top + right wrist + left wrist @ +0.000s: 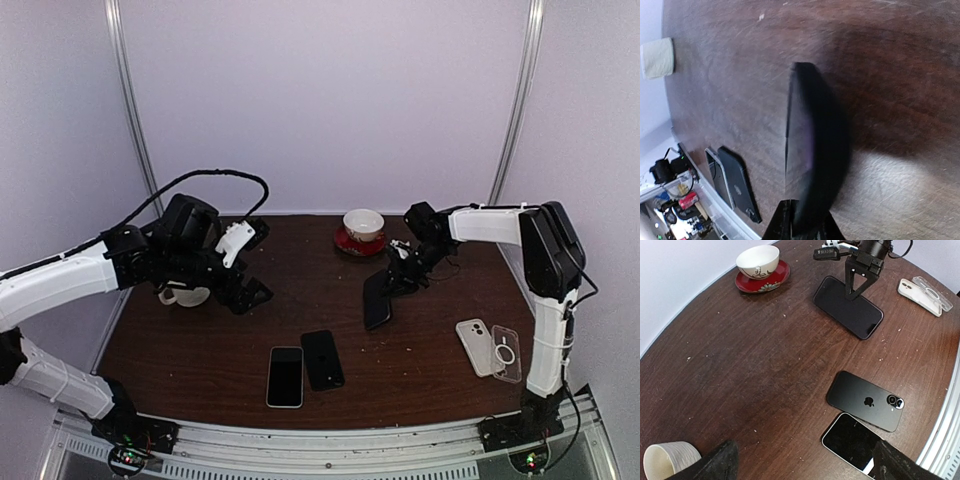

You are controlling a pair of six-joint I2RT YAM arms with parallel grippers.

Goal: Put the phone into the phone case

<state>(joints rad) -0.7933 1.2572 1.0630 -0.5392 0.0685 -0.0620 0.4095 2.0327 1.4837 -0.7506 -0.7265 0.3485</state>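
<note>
Pinching the phone [377, 300] by one long edge, near its middle, my right fingers [782, 227] are closed narrow on its two faces. It hangs tilted from them over the middle of the counter [200, 350], a little toward the far right corner. Whether its low end touches the wood I cannot tell.

I judge it stiff, fairly heavy for so thin a thing, and slick on front and back, so a grip at one edge may let it swing or slip. A hold across the long edges near the middle would steady it better. It would not take a drop kindly.

The case [508, 354] lies flat by the near right corner, clear and probably springy, just beside a white phone [474, 342]. Its lip should flex, so I expect one corner of the phone must go in first and the rest be pressed down after.

My left fingers [715, 462] stand wide apart, holding nothing, above the left half of the counter and well apart from the case.
</note>
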